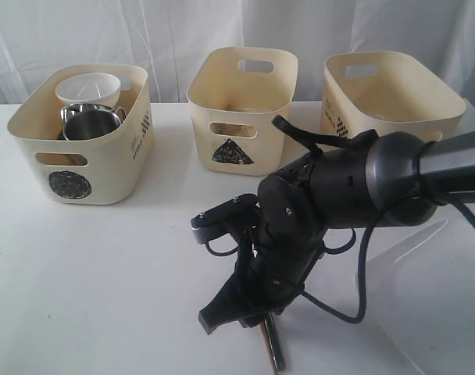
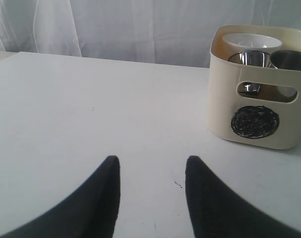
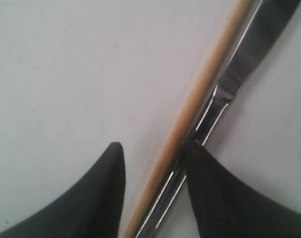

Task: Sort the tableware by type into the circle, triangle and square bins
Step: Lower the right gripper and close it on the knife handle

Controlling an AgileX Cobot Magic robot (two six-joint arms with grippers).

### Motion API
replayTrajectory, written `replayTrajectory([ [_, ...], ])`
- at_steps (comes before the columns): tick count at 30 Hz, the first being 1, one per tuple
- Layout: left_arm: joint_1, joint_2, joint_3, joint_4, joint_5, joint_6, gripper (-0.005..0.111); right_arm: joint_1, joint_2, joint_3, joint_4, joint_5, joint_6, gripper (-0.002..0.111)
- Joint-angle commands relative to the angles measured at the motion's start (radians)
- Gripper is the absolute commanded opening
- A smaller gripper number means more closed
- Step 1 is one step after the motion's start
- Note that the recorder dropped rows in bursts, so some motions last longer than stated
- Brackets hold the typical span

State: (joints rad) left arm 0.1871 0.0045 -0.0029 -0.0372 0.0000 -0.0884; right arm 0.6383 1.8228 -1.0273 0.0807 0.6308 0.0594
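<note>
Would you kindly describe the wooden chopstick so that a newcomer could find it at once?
On the white table, in front of the triangle bin, the right hand hangs low. Two long thin pieces lie side by side beneath it; the chopstick is the pale, round wooden rod, not the shiny flat steel knife beside it.

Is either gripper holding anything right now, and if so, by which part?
Nothing is held. The right gripper stands open over the wooden chopstick and steel knife lying on the table; the left gripper is open, empty.
</note>
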Motion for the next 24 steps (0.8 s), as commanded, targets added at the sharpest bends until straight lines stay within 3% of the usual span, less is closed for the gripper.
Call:
replayTrajectory([
  [1, 0.003, -0.005, 0.003, -0.005, 0.0, -0.001, 0.047, 0.001, 0.001, -0.008, -0.011, -0.017, 0.007, 0.038],
  [11, 0.003, -0.005, 0.003, -0.005, 0.0, -0.001, 0.047, 0.001, 0.023, -0.008, -0.012, -0.067, 0.146, 0.038],
  [17, 0.003, -0.005, 0.003, -0.005, 0.0, -0.001, 0.047, 0.001, 0.023, -0.008, -0.14, -0.074, 0.371, 0.038],
  [24, 0.003, -0.005, 0.003, -0.005, 0.0, -0.001, 0.047, 0.001, 0.023, -0.008, -0.14, -0.069, 0.395, 0.038],
])
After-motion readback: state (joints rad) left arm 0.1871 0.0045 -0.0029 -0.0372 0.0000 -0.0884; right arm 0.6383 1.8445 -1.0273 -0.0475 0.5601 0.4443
